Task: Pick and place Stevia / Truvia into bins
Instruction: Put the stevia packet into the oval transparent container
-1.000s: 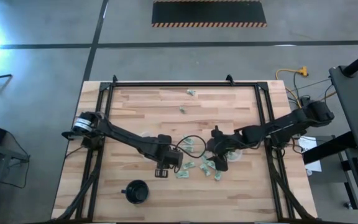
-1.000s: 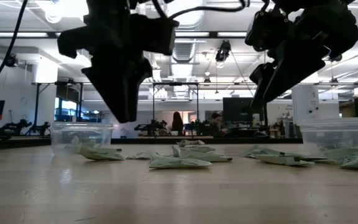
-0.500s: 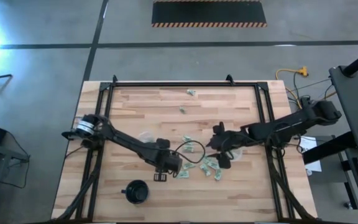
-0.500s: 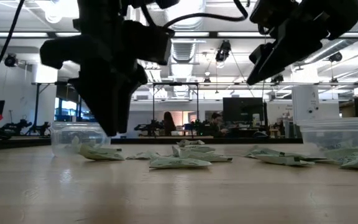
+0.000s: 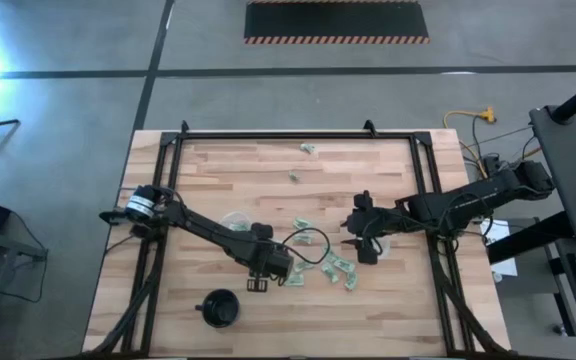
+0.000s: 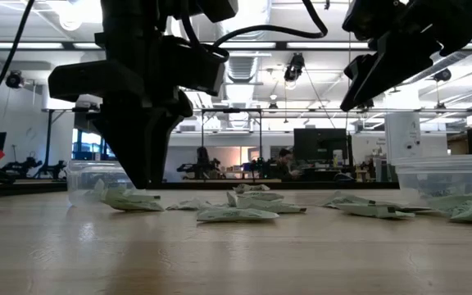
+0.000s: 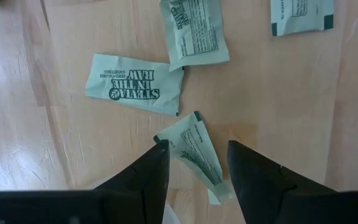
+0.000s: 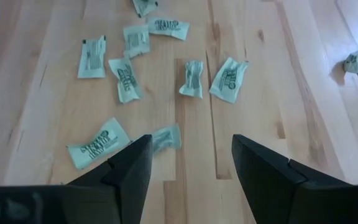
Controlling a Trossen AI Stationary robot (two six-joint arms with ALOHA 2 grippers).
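Pale green packet (image 7: 194,154) lies slantwise between the parted fingers of the left pincer (image 7: 194,163), low over the desk (image 5: 268,170); the right pincer (image 8: 191,163) hovers open, higher.

Light wooden table (image 5: 218,170), seen from above, bearing a cluster of pale green sweetener packets (image 5: 323,268) just toward 5 o'clock of centre. Two stray packets (image 5: 308,149) lie toward 12 o'clock. A clear cup (image 5: 234,219) stands toward 9 o'clock, a black round cup (image 5: 219,307) at 7 o'clock.
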